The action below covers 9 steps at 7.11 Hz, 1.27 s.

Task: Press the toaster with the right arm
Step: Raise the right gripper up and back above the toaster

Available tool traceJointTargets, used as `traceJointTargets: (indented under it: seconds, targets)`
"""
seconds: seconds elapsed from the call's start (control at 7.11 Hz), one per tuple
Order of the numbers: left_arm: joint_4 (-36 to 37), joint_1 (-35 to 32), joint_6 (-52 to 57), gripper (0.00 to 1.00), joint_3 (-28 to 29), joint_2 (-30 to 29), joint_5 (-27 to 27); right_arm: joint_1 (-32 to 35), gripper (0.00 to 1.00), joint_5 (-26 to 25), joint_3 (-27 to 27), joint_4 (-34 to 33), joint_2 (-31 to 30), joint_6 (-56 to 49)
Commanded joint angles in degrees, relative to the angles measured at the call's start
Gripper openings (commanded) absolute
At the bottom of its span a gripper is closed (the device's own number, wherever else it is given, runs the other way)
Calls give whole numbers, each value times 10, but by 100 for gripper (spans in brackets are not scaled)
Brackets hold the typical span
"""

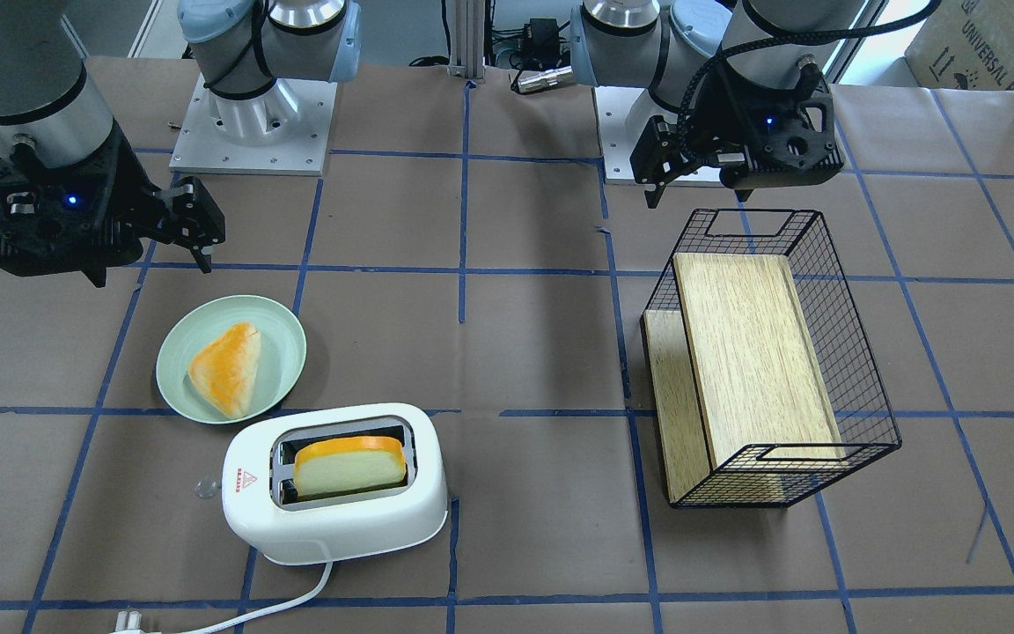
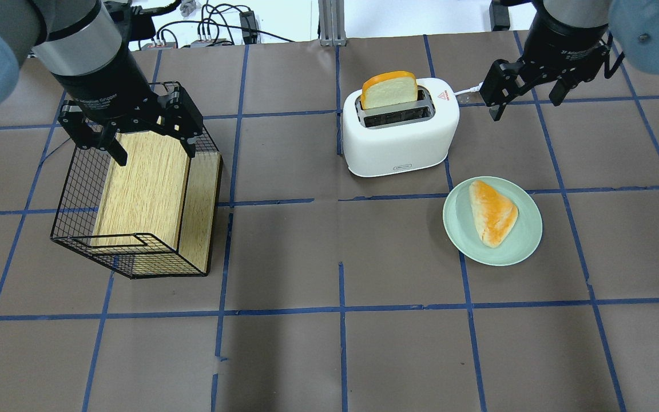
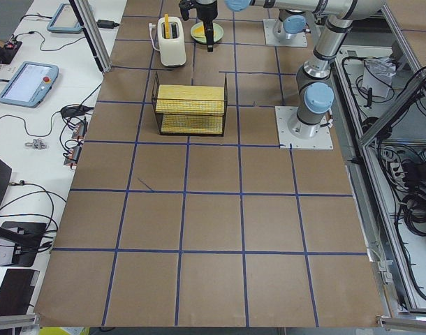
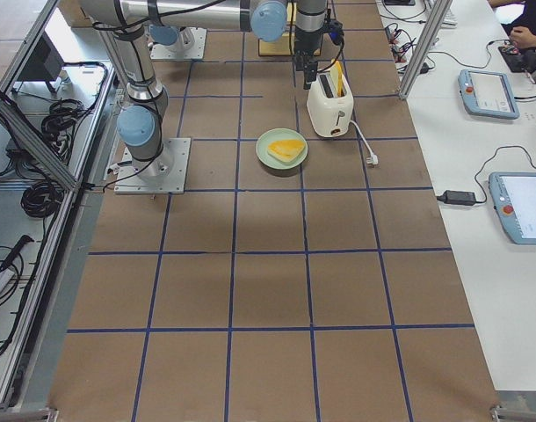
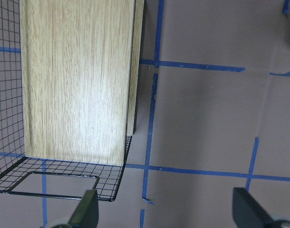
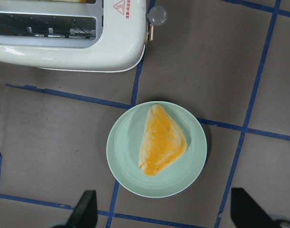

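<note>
At the robot's left, you see the left pincer (image 2: 155,153) hanging with its fingers apart over a wire basket (image 2: 72,189) that holds a wooden board (image 2: 146,183). Near the middle of the surface (image 2: 284,257) stands the toaster (image 2: 398,143), with a bread slice (image 2: 389,90) upright in the slot farther from the robot. Just right of it, a green plate (image 2: 527,240) carries a triangular bun (image 2: 492,212). The right pincer (image 2: 525,104) hovers high above the plate, fingers apart, touching nothing.
</note>
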Motion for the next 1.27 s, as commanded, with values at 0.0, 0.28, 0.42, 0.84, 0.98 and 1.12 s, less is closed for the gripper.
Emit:
traceJointTargets:
  seconds: [0.0,0.28,0.42,0.84,0.98,1.12]
  targets:
    - [0,0,0,100,0,0,0,0,100,1,0,0,0,0]
    - [0,0,0,100,-1,0,0,0,100,1,1,0,0,0]
    - [1,0,0,100,0,0,0,0,100,2,-4,-1,0,7]
    - [0,0,0,100,0,0,0,-12,100,9,-23,0,11,8]
    - [1,0,0,100,-1,0,0,-12,99,14,-29,-21,24,9]
    - [0,0,0,100,0,0,0,-13,99,25,-31,-31,30,9]
